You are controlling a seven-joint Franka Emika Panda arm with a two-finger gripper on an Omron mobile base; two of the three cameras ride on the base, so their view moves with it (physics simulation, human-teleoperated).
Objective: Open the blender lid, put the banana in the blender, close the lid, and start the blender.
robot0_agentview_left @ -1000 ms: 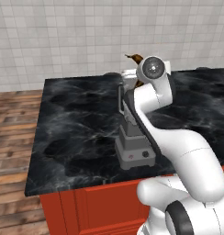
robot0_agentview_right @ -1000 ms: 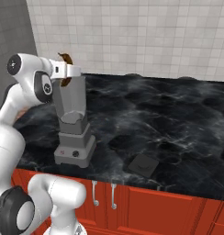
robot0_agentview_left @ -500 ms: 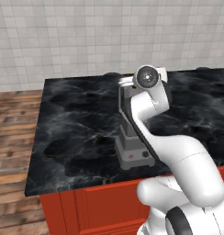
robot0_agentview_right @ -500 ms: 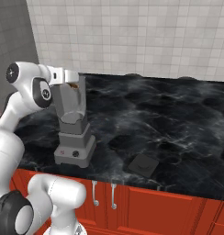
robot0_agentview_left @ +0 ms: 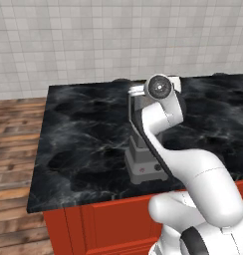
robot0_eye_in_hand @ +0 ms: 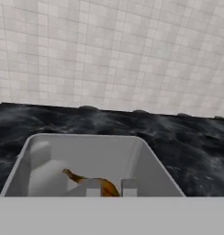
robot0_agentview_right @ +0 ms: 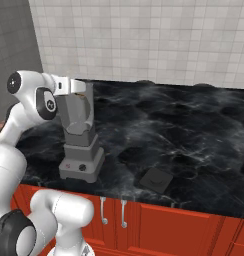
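The grey blender (robot0_agentview_right: 80, 150) stands near the counter's front edge, its jar open at the top, its red button (robot0_agentview_left: 142, 170) on the base's front. In the hand view I look down into the jar (robot0_eye_in_hand: 86, 140). My gripper (robot0_eye_in_hand: 111, 188) sits just inside the rim, shut on the banana (robot0_eye_in_hand: 93, 180), whose orange-yellow curve runs left from between the fingertips. Through the jar wall the banana (robot0_agentview_right: 84, 98) shows as an orange tint near the top. The black blender lid (robot0_agentview_right: 156, 181) lies flat on the counter, right of the blender. My arm hides most of the jar in the left base view.
The black marble counter (robot0_agentview_right: 184, 130) ends at a white tiled wall (robot0_agentview_right: 169, 40) behind. Red cabinet doors (robot0_agentview_right: 169, 225) run under its front edge. Left of the counter there is wooden floor (robot0_agentview_left: 14, 149).
The hand has come down with the banana from above the jar to inside its rim. The blender and the lid have not moved.
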